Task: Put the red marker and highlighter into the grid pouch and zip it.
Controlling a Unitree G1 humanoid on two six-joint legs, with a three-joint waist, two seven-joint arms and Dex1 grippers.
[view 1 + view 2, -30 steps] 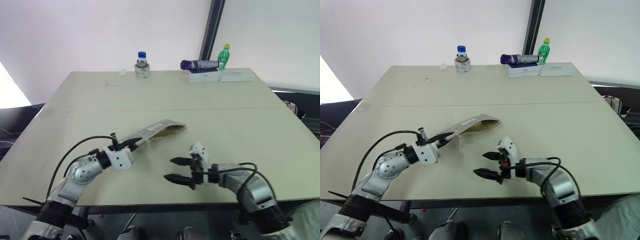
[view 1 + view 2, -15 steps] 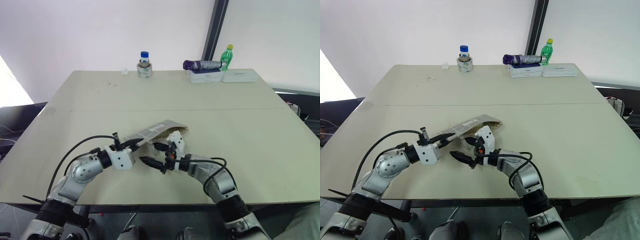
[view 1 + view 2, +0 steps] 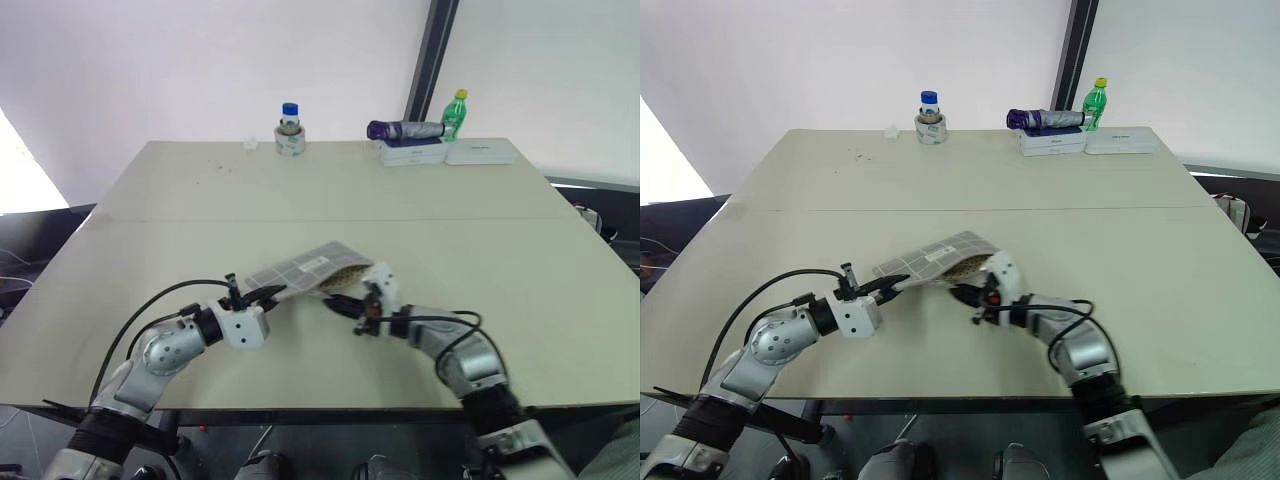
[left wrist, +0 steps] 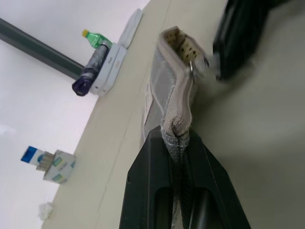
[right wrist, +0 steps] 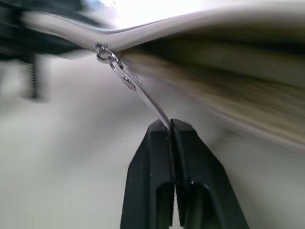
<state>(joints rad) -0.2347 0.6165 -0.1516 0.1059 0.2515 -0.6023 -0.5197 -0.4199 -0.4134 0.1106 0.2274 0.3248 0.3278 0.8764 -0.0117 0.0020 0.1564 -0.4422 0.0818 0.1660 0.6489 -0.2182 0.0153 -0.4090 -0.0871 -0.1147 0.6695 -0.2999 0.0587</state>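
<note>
Lying near the front of the table (image 3: 480, 200), the grid pouch (image 3: 305, 268) has one end lifted off the surface and its mouth gaping toward the robot's right, the pale lining showing inside. Neither pen can be made out; whether they already sit inside the pouch cannot be told. The left gripper (image 3: 262, 296) is clamped on the pouch's near end, its two black fingers (image 4: 157, 191) pressed together on the bunched fabric seam in the left wrist view. The right gripper (image 3: 340, 302) is at the open end, and in the right wrist view its fingers (image 5: 164, 157) are closed on the thin metal zipper pull (image 5: 143, 98), which hangs by small rings from the zipper slider. By this, the step in hand looks like the zipping. The next move would call for the right gripper to draw the pull along the zipper edge away from the left gripper while the left one holds the fabric taut. Well apart at the far edge stand a blue-capped jar (image 3: 289, 130), a green bottle (image 3: 453, 113) and flat white boxes (image 3: 445, 152).
</note>
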